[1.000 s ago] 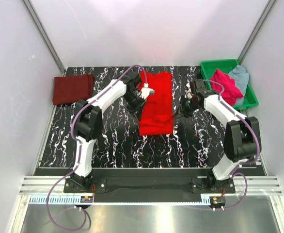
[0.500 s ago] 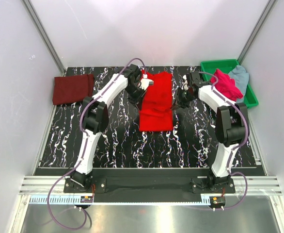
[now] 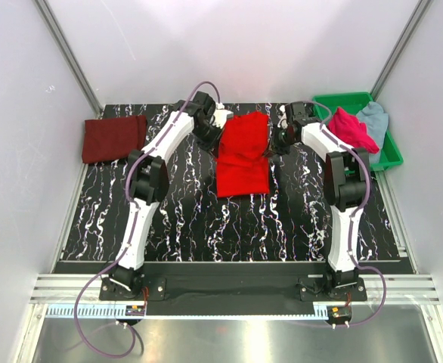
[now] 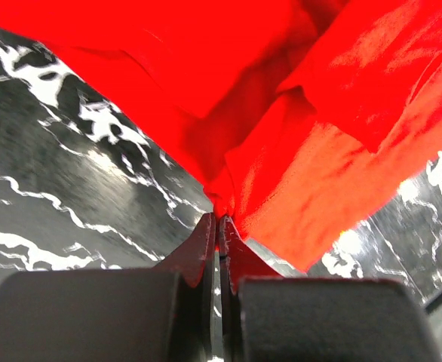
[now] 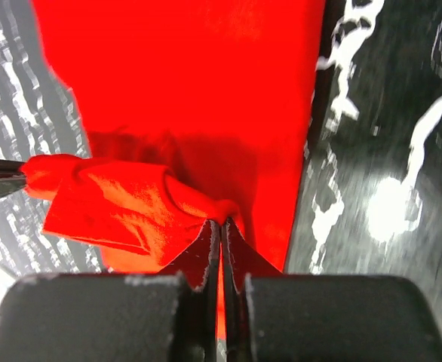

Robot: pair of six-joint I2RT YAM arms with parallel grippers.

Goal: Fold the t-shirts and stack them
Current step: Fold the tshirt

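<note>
White-and-black arms (image 3: pixel 134 234); purple cables (image 3: pixel 75 318)

Soft matt cloth, creased: bright red t-shirt (image 3: pixel 243 155). Matt cloth likewise: maroon t-shirt (image 3: pixel 114 138), pink t-shirt (image 3: pixel 351 130), grey-blue t-shirt (image 3: pixel 374 117). Smooth green plastic: tray (image 3: pixel 331 106). Glossy black, white-veined, marble-look: surface (image 3: pixel 184 219). Smooth white plastic: arm casings (image 3: pixel 172 140). Matt black: left pincer (image 4: pixel 219 220), right pincer (image 5: pixel 221 224).

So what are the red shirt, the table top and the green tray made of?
The red shirt is soft cloth, matte; it creases and bunches in folds. The table looks like black marble with white veins, perhaps only a printed sheet; it is slightly glossy and shows light glints. The tray is probably plastic: smooth, even green with a moulded rim.
</note>
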